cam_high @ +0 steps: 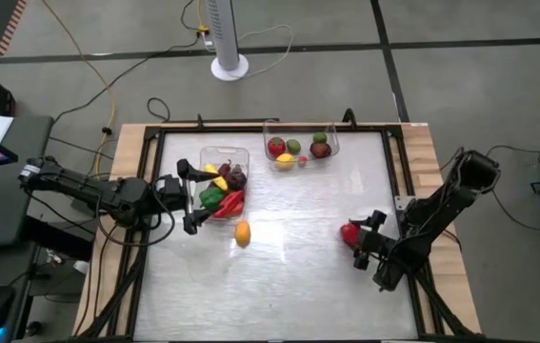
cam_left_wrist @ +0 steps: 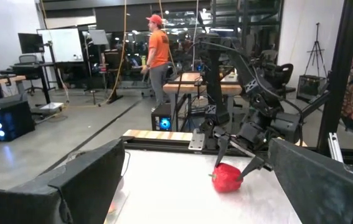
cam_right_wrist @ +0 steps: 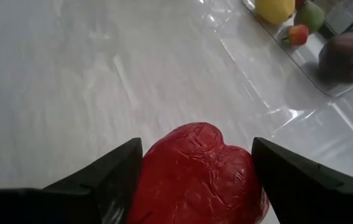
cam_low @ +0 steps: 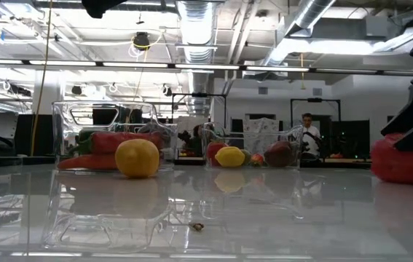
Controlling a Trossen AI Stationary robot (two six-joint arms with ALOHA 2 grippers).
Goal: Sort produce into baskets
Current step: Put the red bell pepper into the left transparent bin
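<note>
1. High view: the right claw (cam_high: 357, 244) sits low at the table's (cam_high: 298, 286) right side, and the red pepper (cam_high: 350, 232) lies right at its fingertips, on the side toward the table's middle. The right arm is plainly the nearer one. The left claw (cam_high: 189, 198) hangs over the near basket (cam_high: 241, 152), spread wide with nothing in it. An orange fruit (cam_high: 242, 233) waits loose just beside that basket. The far basket (cam_high: 331, 129) holds round fruit, well apart from the pepper.
2. Low view: the pepper (cam_low: 403, 160) rests on the table at the right edge, with a dark finger leaning over it.
3. Left wrist view: across the table, the right claw (cam_left_wrist: 241, 155) straddles the pepper (cam_left_wrist: 227, 177), fingers down either side.
4. Right wrist view: here's the key shot — the pepper (cam_right_wrist: 198, 177) fills the gap between the open fingers (cam_right_wrist: 108, 177). It looks bracketed, not yet squeezed; whether the fingers touch it, I can't tell. Closing straight in should take it.
</note>
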